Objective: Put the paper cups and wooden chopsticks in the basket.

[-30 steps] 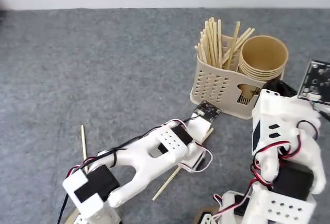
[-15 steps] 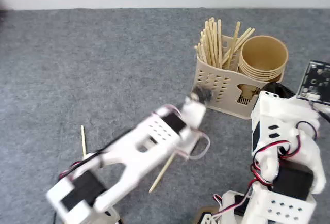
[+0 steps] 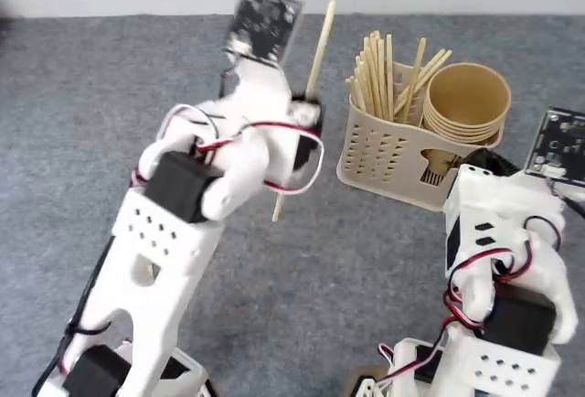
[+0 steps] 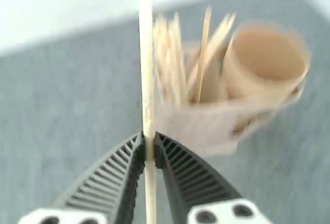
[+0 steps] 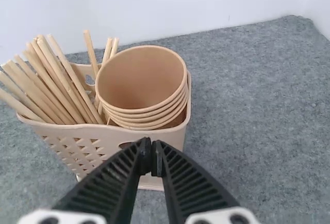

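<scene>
Left gripper [image 4: 148, 144] pinched tight on one wooden chopstick [image 3: 320, 45], held near-upright at upper centre of the high view, just left of the basket [image 3: 384, 155]. The basket, upper right on the grey desk [image 3: 110, 95], holds a chopstick bundle [image 3: 377, 72] and stacked paper cups [image 3: 468, 95]. Right gripper [image 5: 150, 154] pressed together on nothing, facing the basket's wall.
</scene>
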Tool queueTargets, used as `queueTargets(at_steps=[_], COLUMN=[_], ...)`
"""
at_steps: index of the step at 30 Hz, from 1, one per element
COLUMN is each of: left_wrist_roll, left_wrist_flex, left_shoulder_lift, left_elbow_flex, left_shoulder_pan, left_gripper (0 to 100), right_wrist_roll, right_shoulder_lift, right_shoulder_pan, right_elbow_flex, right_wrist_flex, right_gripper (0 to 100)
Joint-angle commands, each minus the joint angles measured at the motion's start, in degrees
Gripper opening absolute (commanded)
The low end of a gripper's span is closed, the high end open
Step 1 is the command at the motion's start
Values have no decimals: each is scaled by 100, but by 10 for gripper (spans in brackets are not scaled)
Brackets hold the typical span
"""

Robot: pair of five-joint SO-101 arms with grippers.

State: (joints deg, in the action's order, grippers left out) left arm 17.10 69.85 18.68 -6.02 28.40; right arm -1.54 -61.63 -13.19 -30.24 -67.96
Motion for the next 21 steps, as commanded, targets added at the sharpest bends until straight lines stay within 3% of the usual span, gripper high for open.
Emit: queueTargets(at_steps=[1, 11, 21], left_wrist_roll=[-26, -18, 703], left_wrist_flex=[-905, -4738, -5565], left_shoulder_lift=[255, -273, -1275], left_elbow_flex=[-602, -215, -31], left_shoulder_pan=[-26, 0, 123], left_gripper=[13, 13, 13], right_wrist_roll=[-18, -18, -18], right_shoulder_lift=[-92, -92, -84], right_shoulder_pan=[-4, -31, -40], right_elbow_flex=[-88, -211, -246], right_wrist_flex=[31, 31, 31], right_gripper=[9, 9, 9])
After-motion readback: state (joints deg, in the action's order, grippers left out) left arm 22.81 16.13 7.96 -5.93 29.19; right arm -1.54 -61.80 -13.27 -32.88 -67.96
